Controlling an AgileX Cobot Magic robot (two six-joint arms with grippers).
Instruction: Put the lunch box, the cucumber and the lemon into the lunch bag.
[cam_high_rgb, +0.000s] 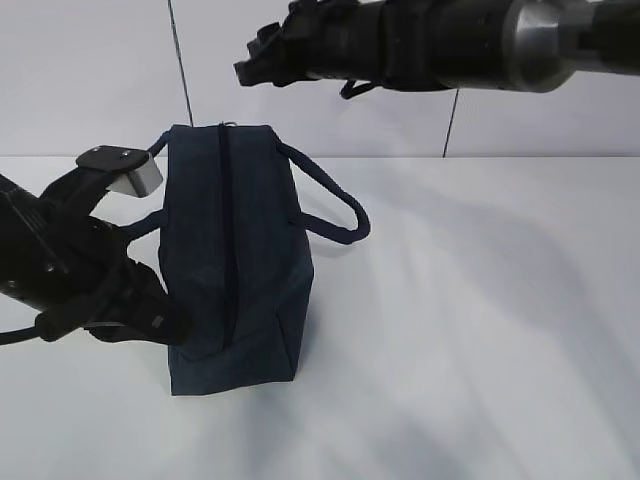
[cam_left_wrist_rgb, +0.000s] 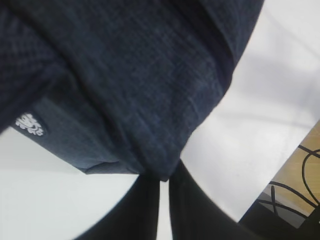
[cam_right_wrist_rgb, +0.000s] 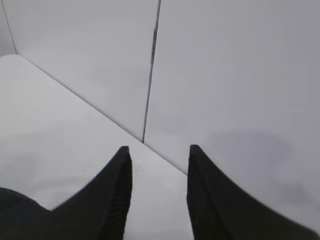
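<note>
On white table (cam_high_rgb: 480, 330), one navy lunch bag (cam_high_rgb: 240, 260), apparently zipped, two claws

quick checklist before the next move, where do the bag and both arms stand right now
1. Lunch bag upright on the table: ok.
2. Top zipper closed along its length: ok, as far as the exterior view shows.
3. Left end effector pinching the bag's fabric at a lower corner: ok, fingers nearly together on it.
4. Right end effector empty and open, raised above the bag: ok.
5. Lunch box, cucumber and lemon inside: cannot tell, none visible.
</note>
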